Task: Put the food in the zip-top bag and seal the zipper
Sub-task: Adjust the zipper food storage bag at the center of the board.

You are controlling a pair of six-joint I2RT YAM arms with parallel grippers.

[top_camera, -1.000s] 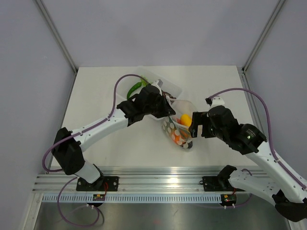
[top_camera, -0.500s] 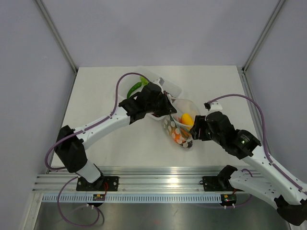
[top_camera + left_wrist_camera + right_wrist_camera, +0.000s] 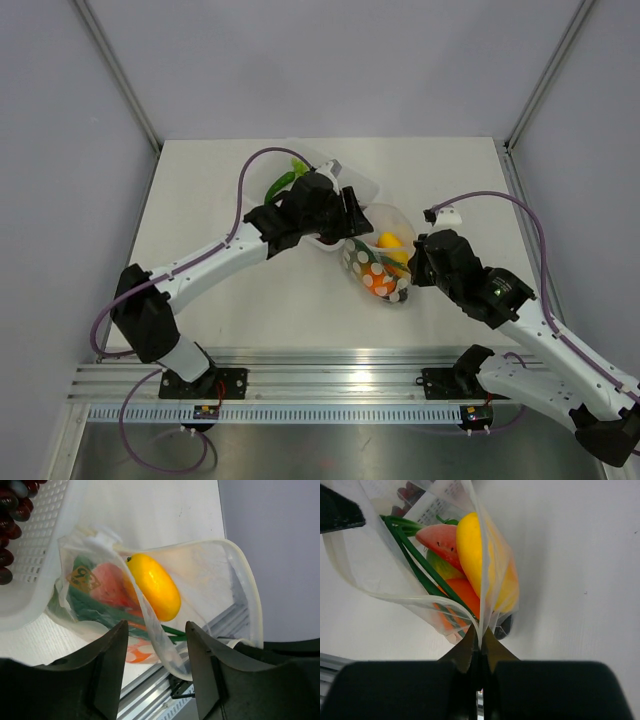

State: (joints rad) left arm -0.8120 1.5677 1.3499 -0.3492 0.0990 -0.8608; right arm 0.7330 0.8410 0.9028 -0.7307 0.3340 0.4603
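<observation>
Since a second ago the right arm has come closer to the zip-top bag (image 3: 378, 265), and the left end effector (image 3: 156, 640) has hardly moved from beside the white tray (image 3: 40, 570). Its jaws stand wide, with only a loose fold of film between them. The right end effector (image 3: 480, 645) is pinched tight on the bag's rim, so the bag stays mouth-up on the worktop (image 3: 260, 310) and nothing spills. Inside lie the yellow piece (image 3: 154, 586), the watermelon slice (image 3: 442, 539) and the green onion (image 3: 412, 555). The zipper (image 3: 248, 595) gapes open. Dark grapes (image 3: 7, 510) lie in the tray, so I judge the filling is unfinished.
</observation>
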